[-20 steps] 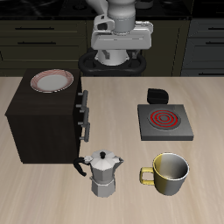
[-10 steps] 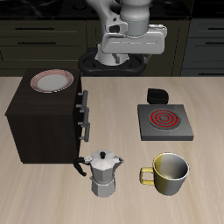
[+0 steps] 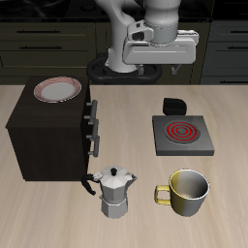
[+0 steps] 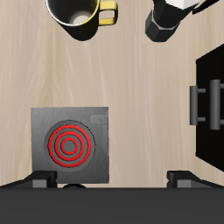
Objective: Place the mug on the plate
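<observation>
The olive-yellow mug [image 3: 188, 191] stands upright near the table's front edge, beside the moka pot, its handle pointing toward the pot. It also shows in the wrist view [image 4: 74, 12]. The white plate [image 3: 57, 90] with a reddish-pink rim lies on top of the dark cabinet. The plate is out of the wrist view. My gripper [image 3: 163, 60] hangs high above the back of the table, behind the hob and far from the mug. It is open and empty, and its fingertips [image 4: 44, 180] stand wide apart in the wrist view.
A silver moka pot [image 3: 115, 191] stands by the cabinet's front corner. A grey hob [image 3: 180, 134] with red rings lies mid-table, with a small black object [image 3: 172, 105] behind it. The dark cabinet [image 3: 48, 136] has handles facing the hob.
The gripper has moved sideways from above the table's back middle toward the hob's side, turning slightly. The mug, plate and other things have not moved.
</observation>
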